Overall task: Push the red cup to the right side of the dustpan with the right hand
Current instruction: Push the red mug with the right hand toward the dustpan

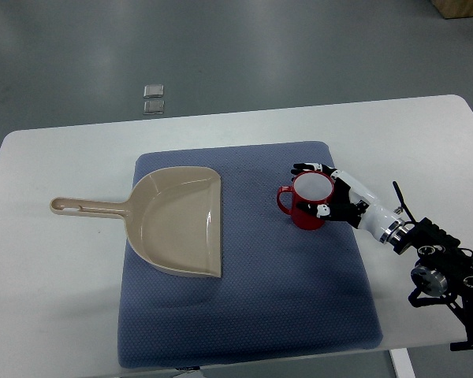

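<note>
A red cup (307, 203) with a white inside stands upright on the blue mat (252, 315), its handle pointing left. My right hand (329, 194) reaches in from the lower right and sits against the cup's right side, its black fingers (306, 168) spread around the rim and wall without closing on it. A beige dustpan (177, 220) lies on the mat's left part, its open mouth facing right and its handle sticking out to the left over the white table. A gap of mat separates the cup from the dustpan. No left arm shows.
The white table (55, 260) carries the mat. Its right edge runs close to my right forearm (445, 264). Two small square objects (154, 98) lie on the grey floor beyond the table's far edge.
</note>
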